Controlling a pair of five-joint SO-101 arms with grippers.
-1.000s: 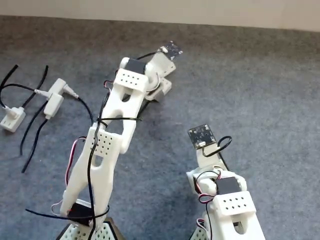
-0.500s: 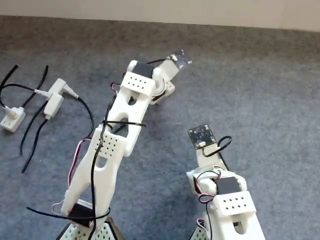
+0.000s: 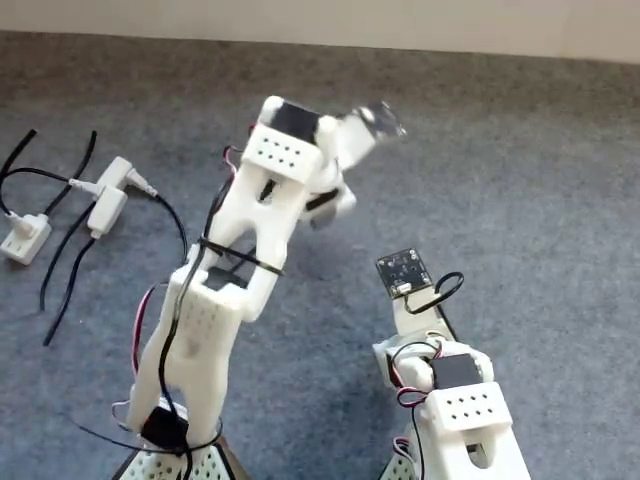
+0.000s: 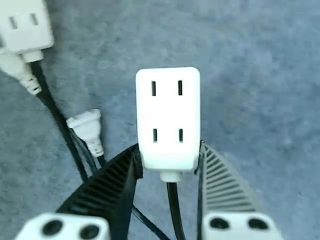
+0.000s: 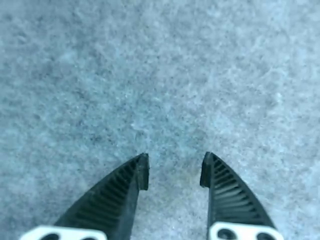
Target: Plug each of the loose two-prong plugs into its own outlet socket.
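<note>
Left gripper [image 4: 167,155] fingers clamp the two-socket outlet block [image 4: 167,112], right gripper [image 5: 173,170] fingers stand apart and empty; next, I judge, the right must grasp a loose plug [image 4: 86,124].

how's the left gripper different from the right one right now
The left gripper is shut on a white outlet block, its fingers pressing the block's two sides; the right gripper is open and holds nothing. Beyond the left gripper lie a loose plug and black cords; beneath the right gripper is grey carpet. Both have dark ribbed fingers.
</note>
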